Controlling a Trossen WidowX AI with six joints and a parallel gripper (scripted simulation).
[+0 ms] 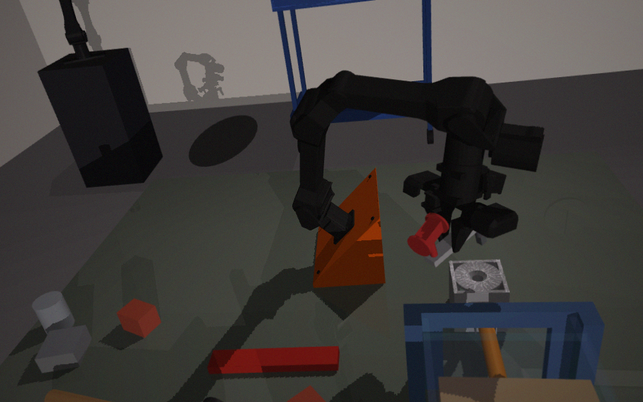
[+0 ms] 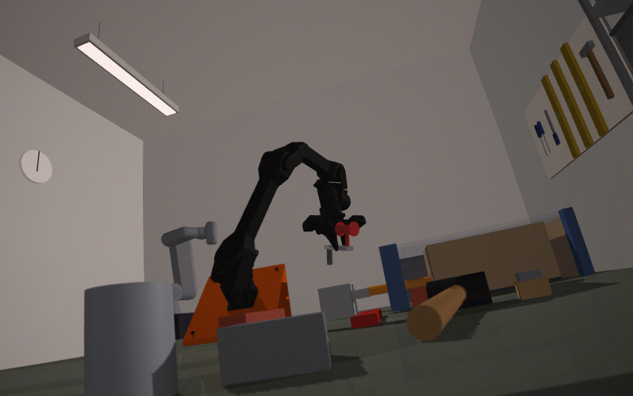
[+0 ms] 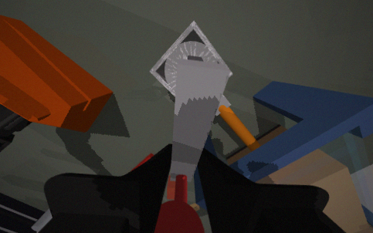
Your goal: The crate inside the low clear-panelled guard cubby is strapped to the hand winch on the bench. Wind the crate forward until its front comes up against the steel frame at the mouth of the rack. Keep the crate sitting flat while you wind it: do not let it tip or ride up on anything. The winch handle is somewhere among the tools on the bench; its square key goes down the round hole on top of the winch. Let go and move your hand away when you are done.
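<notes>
My gripper (image 1: 451, 232) (image 2: 339, 242) (image 3: 184, 149) is shut on the winch handle, a flat grey bar (image 3: 197, 89) with a red knob (image 1: 428, 234) (image 2: 347, 229). It holds the handle in the air above the winch (image 1: 478, 295) (image 2: 335, 301) (image 3: 172, 59). The key (image 2: 329, 256) points down, clear of the winch top. In the wrist view the bar covers part of the winch's top. An orange strap (image 1: 492, 351) (image 2: 379, 289) (image 3: 239, 128) runs from the winch toward the tan crate (image 1: 544, 390) (image 2: 491, 250) (image 3: 315, 170). The crate looks flat, its front set back behind the blue frame (image 1: 504, 307) (image 2: 392, 275) (image 3: 307, 129).
An orange bracket (image 1: 369, 269) (image 3: 60, 85) stands beside the winch at the arm's base. A red bar (image 1: 299, 359) (image 2: 365, 318), a red cube (image 1: 138, 317), a grey cylinder (image 1: 52, 311) (image 2: 130, 339) and a grey block (image 1: 64, 344) (image 2: 274, 349) lie on the bench. A mallet (image 2: 427, 322) lies near the cubby.
</notes>
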